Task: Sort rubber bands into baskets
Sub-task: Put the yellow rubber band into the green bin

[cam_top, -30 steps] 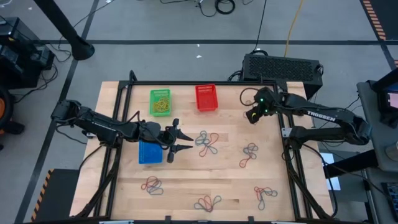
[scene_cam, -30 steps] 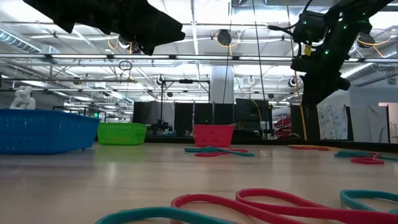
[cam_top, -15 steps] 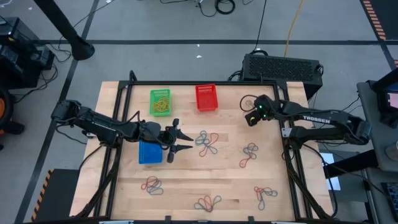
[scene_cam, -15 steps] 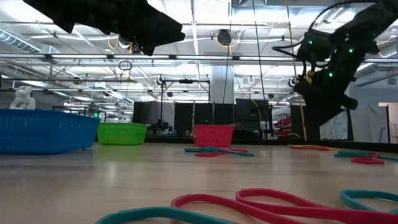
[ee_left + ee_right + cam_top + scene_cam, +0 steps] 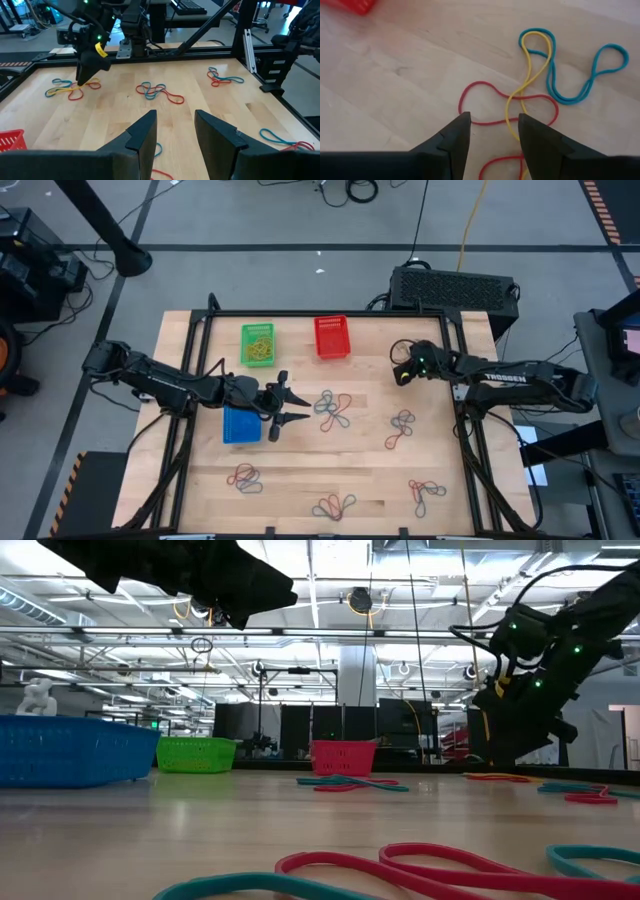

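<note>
I am viewing the wooden table (image 5: 300, 460), with both arms reaching in over it. The left gripper (image 5: 285, 408) is hovering just beside the blue basket (image 5: 240, 425), its fingers (image 5: 142, 137) standing apart and holding nothing. The right gripper (image 5: 400, 372) is hanging low at the far right side, right of the red basket (image 5: 331, 337); its fingers (image 5: 452, 137) are parted over a red, yellow and blue tangle of rubber bands (image 5: 540, 95) and are gripping nothing. The green basket (image 5: 258, 344) is sitting left of the red one and is holding yellowish bands. Further clusters of bands are lying loose: one mid-table (image 5: 332, 409), one to its right (image 5: 400, 428), and three along the near edge (image 5: 243, 476) (image 5: 334, 505) (image 5: 427, 491).
</note>
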